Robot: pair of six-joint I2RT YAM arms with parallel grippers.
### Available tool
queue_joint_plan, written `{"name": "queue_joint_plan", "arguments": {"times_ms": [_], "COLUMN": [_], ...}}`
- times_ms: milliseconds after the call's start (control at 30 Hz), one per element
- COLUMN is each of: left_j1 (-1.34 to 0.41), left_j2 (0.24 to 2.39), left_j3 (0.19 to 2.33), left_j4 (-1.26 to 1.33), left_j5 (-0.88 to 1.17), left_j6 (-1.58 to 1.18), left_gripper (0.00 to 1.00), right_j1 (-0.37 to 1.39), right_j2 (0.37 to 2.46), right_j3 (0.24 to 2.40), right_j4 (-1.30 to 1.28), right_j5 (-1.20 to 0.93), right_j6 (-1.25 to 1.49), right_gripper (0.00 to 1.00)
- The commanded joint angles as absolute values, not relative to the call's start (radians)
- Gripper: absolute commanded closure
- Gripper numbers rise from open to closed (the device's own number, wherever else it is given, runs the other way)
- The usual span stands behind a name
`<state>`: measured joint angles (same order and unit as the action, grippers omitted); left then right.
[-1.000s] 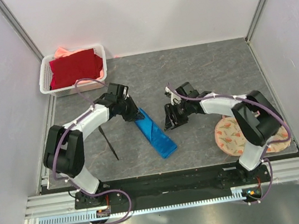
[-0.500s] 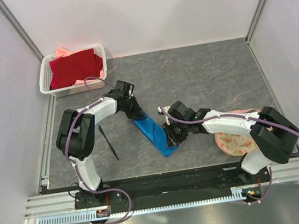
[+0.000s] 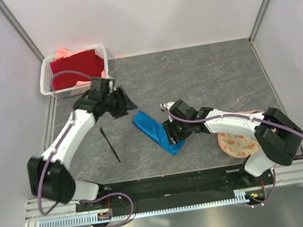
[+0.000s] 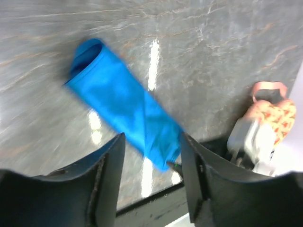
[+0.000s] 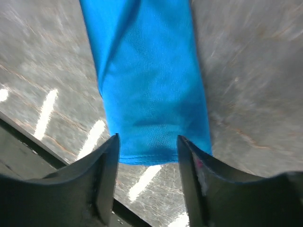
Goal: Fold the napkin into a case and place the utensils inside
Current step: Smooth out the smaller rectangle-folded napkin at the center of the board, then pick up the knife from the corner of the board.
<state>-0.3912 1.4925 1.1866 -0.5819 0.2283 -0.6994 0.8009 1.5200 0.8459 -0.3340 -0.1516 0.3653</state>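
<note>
Grey marbled desk (image 3: pixel 209 76) inside a white-walled booth with metal corner posts. White basket (image 3: pixel 45 79) of dark red cloth (image 3: pixel 74 68) at far left corner, peach floral mat (image 3: pixel 233 142) near right. Blue napkin (image 3: pixel 155 132) folded into a long narrow case, diagonal at mid-desk. Left pincer (image 3: pixel 123 104) spread wide, empty, just beyond the case's far end. Right pincer (image 3: pixel 171 135) parted over its near end, contact unclear. One black utensil (image 3: pixel 109 144) left of the case, apart from it.
</note>
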Motion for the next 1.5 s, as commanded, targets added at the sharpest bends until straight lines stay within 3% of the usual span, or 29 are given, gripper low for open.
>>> {"name": "queue_joint_plan", "arguments": {"times_ms": [0,133,600,767,833,933,1067,1467], "left_j1": [-0.275,-0.187,-0.25,-0.268,-0.27,-0.27,-0.272,-0.298], "left_j2": [1.35,1.365,1.647,1.695,1.701,1.683,1.631,1.229], "left_j3": [1.089,1.013,0.914,0.897,0.884,0.867,0.833,0.788], "left_j4": [-0.857,-0.902,-0.822,-0.744,-0.698,-0.657,-0.583,-0.494], "left_j5": [0.063,0.023,-0.212,-0.255,-0.25,-0.212,-0.17,0.112], "left_j6": [-0.624,-0.653,-0.865,-0.913,-0.913,-0.879,-0.816,-0.652], "left_gripper": [0.4,0.4,0.45,0.53,0.67,0.89,0.98,0.98], "right_j1": [0.799,0.799,0.798,0.796,0.796,0.798,0.79,0.654], "right_j2": [1.451,1.463,1.436,1.402,1.39,1.384,1.374,1.416], "right_j3": [0.96,0.982,0.93,0.942,0.948,0.971,1.012,1.112], "right_j4": [-0.376,-0.307,-0.296,-0.36,-0.402,-0.46,-0.55,-0.543], "right_j5": [-0.083,-0.185,-0.25,-0.23,-0.215,-0.193,-0.114,-0.163], "right_j6": [0.319,0.316,0.291,0.299,0.304,0.307,0.317,0.435], "right_gripper": [0.34,0.29,0.23,0.23,0.23,0.22,0.21,0.13]}}
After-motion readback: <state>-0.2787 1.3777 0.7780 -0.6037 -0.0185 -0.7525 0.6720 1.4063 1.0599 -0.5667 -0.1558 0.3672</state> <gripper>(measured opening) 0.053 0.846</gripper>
